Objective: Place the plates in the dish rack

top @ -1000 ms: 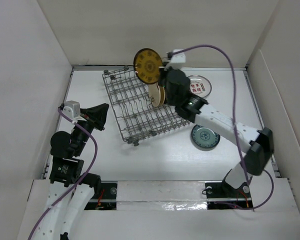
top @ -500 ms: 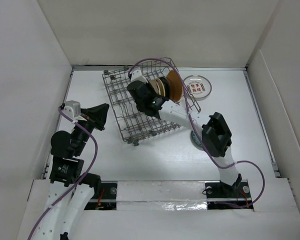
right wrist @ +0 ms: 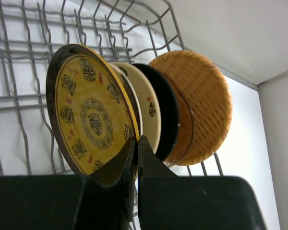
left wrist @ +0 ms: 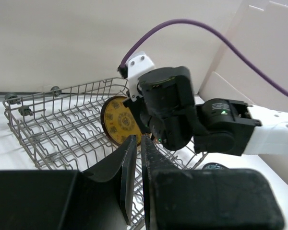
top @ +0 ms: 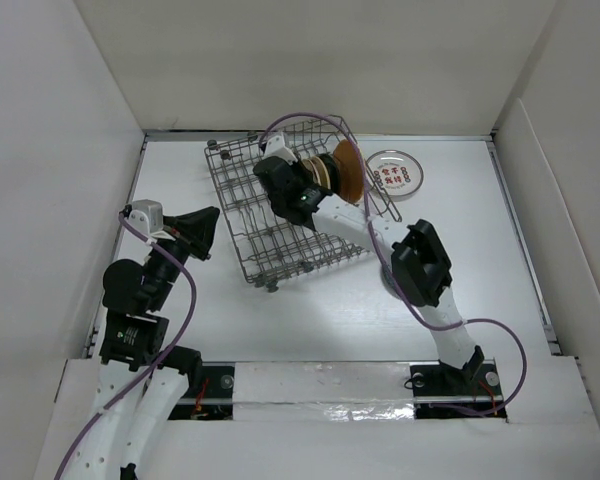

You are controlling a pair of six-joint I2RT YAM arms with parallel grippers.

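Where a second ago the right gripper [right wrist: 137,143] held the yellow plate [right wrist: 89,120] high over the rack's [top: 245,210] far edge, it now pinches that plate's rim inside the rack. The plate stands upright beside the cream plate [right wrist: 149,115], black plate [right wrist: 166,120] and brown plate [right wrist: 201,96]. The left gripper [left wrist: 139,143] hovers closed and empty near the worktop's [top: 320,320] left edge.
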